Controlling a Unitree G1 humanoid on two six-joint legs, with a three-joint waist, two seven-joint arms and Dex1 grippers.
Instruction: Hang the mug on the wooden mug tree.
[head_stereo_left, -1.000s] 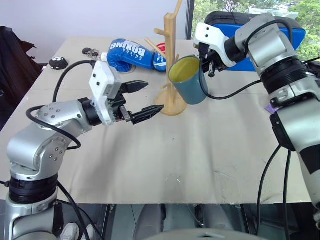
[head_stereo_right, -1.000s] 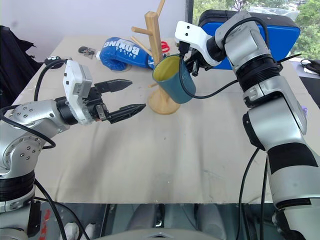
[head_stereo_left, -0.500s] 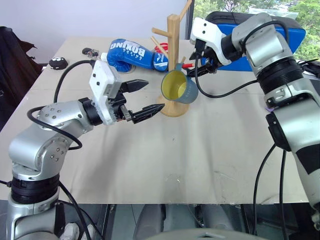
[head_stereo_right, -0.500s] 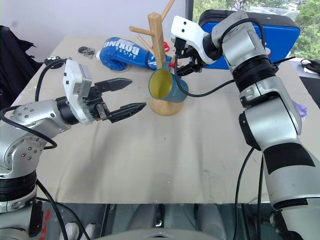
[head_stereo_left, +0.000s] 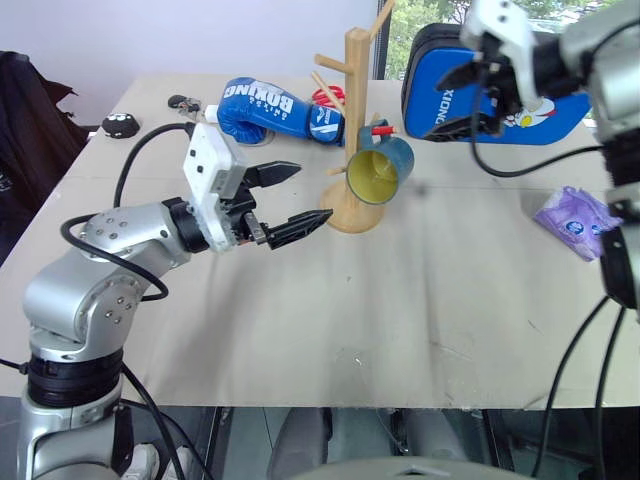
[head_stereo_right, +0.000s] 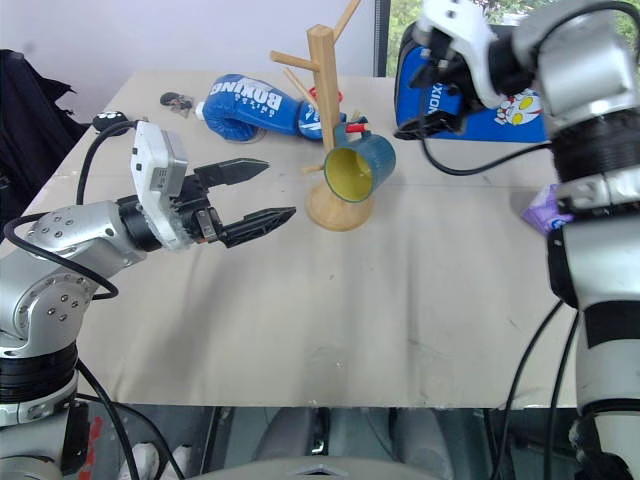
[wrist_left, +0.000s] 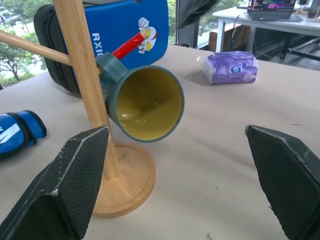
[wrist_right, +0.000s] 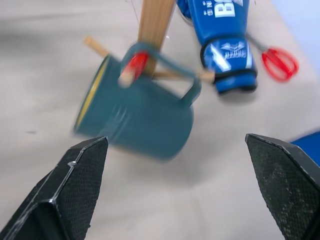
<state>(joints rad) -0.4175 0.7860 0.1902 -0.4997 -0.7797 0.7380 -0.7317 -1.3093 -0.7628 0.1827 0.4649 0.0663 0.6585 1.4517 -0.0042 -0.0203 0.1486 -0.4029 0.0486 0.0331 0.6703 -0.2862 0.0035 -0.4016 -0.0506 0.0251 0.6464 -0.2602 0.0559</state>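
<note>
Left to right, all placed off the wooden mug tree (head_stereo_left: 352, 130).

My left gripper (head_stereo_left: 298, 196) hung just left of the tree's base, level, fingers spread, nothing in them. It hadn't moved over the last second.

Behind the tree to the left: blue boxing glove (head_stereo_left: 272, 106), with red scissors (head_stereo_left: 327, 97) lying beside it.

The mug (head_stereo_left: 376, 172) was hanging on the tree, its loop handle over a low red-tipped peg (wrist_left: 127, 44) on the right side, body tipped with the yellow mouth facing down and toward me. A second ago it was still pinched in my right gripper against the tree; half a second ago it was on the peg with the fingers opening.

My right gripper (head_stereo_left: 478, 92) had let go and pulled away, well right of the tree and above mug height, fingers wide apart, empty. Behind it sat the blue case (head_stereo_left: 500, 105); a purple tissue pack (head_stereo_left: 576, 218) lay far right.

My read: hang done. Mug was blurred in the right wrist view, so it may have been swinging.
</note>
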